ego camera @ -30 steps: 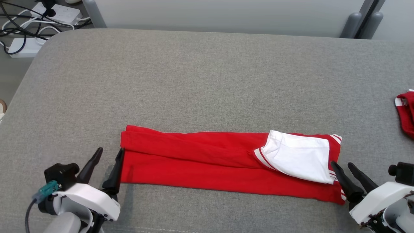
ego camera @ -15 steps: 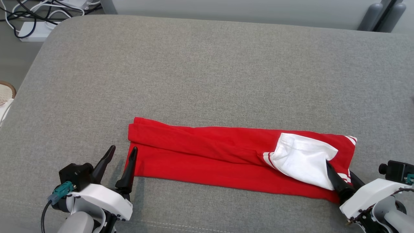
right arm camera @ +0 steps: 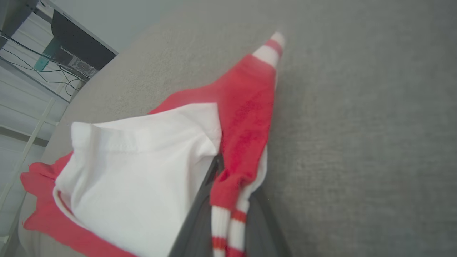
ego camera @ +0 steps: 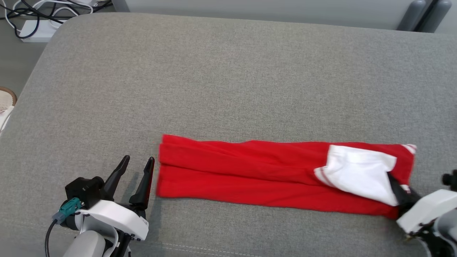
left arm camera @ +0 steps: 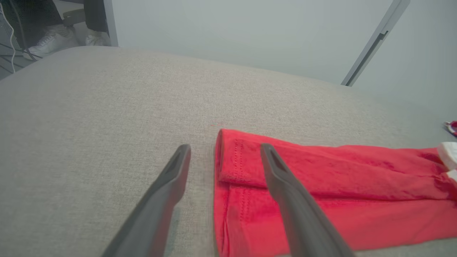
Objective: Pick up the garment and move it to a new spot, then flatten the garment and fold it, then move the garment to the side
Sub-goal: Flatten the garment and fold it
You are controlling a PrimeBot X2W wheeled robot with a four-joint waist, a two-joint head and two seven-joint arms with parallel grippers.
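The garment [ego camera: 250, 178] is red and lies folded into a long strip on the grey padded surface [ego camera: 228, 78], with a white sleeve [ego camera: 357, 171] on its right end. My right gripper [ego camera: 398, 191] is shut on that right end, and striped red-and-white trim [right arm camera: 228, 228] is bunched between its fingers [right arm camera: 200, 221]. My left gripper [ego camera: 139, 159] stands open just left of the strip's left edge. Seen from the left wrist, the garment [left arm camera: 321, 185] has its hemmed edge between the left gripper's [left arm camera: 225, 146] fingers, and I cannot tell if it touches them.
Power strips and cables [ego camera: 32, 28] lie on the floor past the surface's far left corner. Grey posts [ego camera: 421, 14] stand at the back right. A small red and white item [left arm camera: 451, 126] shows at the far right. White shoes [left arm camera: 53, 39] are on the floor.
My right gripper went from open beside the garment's right end to shut on it. The strip has slid slightly right, away from the left gripper. The head camera has shifted too.
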